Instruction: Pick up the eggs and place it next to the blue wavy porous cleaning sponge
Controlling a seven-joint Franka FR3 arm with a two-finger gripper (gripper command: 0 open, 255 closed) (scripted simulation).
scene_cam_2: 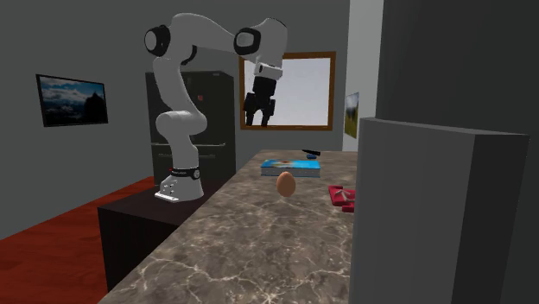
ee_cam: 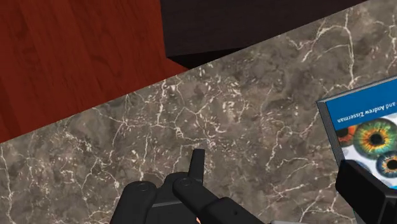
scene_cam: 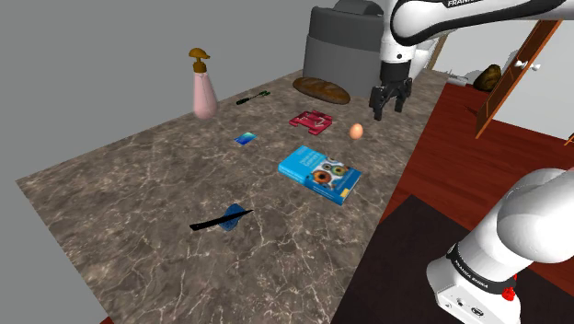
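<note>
One brown egg point(scene_cam: 356, 131) is seen on the dark marbled desk point(scene_cam: 129, 221), its long axis upright, narrow end up; it is set near one blue book point(scene_cam: 320, 173), well apart from one small blue sponge point(scene_cam: 246, 139); the black pincer point(scene_cam: 390, 99) is seen above, spread wide, nothing clasped.

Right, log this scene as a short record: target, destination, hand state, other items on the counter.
target: egg, lying on the marbled counter
destination: small blue sponge, apart from the egg, toward the shoulder view's left
hand: hand open, empty, raised above the counter near the egg
roughly between them: blue book
other items: red item, pink pump bottle, bread loaf
task state: egg not yet picked up
</note>
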